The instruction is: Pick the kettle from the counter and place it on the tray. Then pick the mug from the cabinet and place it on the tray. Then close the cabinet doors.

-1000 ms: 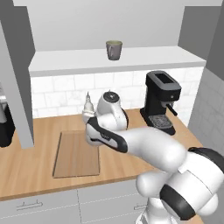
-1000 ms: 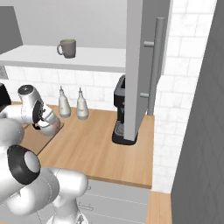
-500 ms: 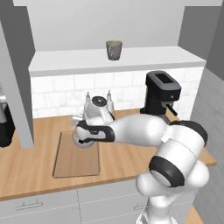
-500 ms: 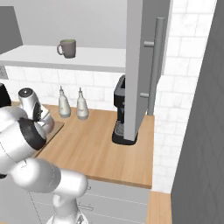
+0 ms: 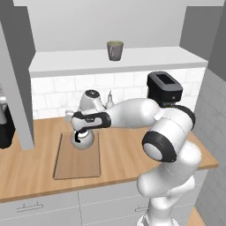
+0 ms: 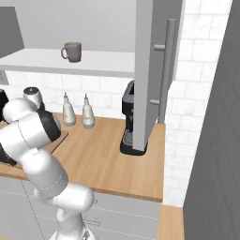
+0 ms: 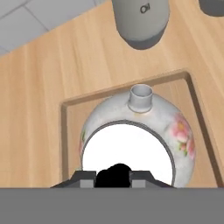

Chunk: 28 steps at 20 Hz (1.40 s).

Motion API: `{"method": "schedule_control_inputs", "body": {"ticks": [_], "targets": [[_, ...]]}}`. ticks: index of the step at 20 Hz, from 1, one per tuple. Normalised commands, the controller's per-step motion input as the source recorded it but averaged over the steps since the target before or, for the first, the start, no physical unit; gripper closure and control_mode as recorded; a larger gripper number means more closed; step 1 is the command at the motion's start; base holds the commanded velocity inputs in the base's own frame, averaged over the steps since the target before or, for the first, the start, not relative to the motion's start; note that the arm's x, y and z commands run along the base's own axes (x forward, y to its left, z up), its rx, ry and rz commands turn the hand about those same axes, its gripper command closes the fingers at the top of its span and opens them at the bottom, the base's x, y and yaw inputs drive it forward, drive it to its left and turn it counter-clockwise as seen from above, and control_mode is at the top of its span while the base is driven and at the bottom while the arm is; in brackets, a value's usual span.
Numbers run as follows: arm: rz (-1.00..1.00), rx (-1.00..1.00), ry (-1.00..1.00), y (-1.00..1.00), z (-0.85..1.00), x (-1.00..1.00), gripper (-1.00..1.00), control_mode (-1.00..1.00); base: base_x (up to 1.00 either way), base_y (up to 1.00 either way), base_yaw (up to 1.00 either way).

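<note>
The kettle, squat and silver-white with a flower print, stands inside the rim at the far end of the light-wood tray on the counter. My gripper is right above it, shut on the black arched handle. Looking down in the hand view, the kettle lies within the tray's rim, and the handle shows as a dark lump in my gripper. The grey-green mug stands on the open cabinet's white shelf. One cabinet door hangs open at the right, the other at the left.
Two white bottles stand against the tiled wall behind the tray; one bottle is just beyond the tray's rim. A black coffee machine stands to the right on the counter. Another dark appliance sits at the far left.
My arm has carried the kettle left and down, from the air near the bottles onto the tray's far end. The mug and the doors have not moved.
</note>
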Motion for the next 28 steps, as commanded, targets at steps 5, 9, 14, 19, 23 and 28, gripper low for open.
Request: {"method": "schedule_control_inputs", "body": {"ticks": [5,9,14,19,23,28], "targets": [[0.0,0.02,0.11,0.0,-0.26,-0.23,-1.0,-1.0,0.0,0.0,0.0],[0.0,0.0,0.01,-0.04,-0.02,-0.33,-1.0,-1.0,0.0,0.0,0.0],[0.0,0.0,0.0,-0.01,0.03,-0.24,-1.0,-1.0,0.0,0.0,0.0],[0.01,0.0,-0.06,-0.02,0.2,-0.23,-1.0,-1.0,0.0,0.0,0.0],[0.05,0.0,-0.22,0.0,0.47,-0.32,-1.0,-1.0,0.0,0.0,0.0],[0.07,0.02,-0.1,-0.11,0.57,-0.42,-1.0,-1.0,0.0,0.0,0.0]]}}
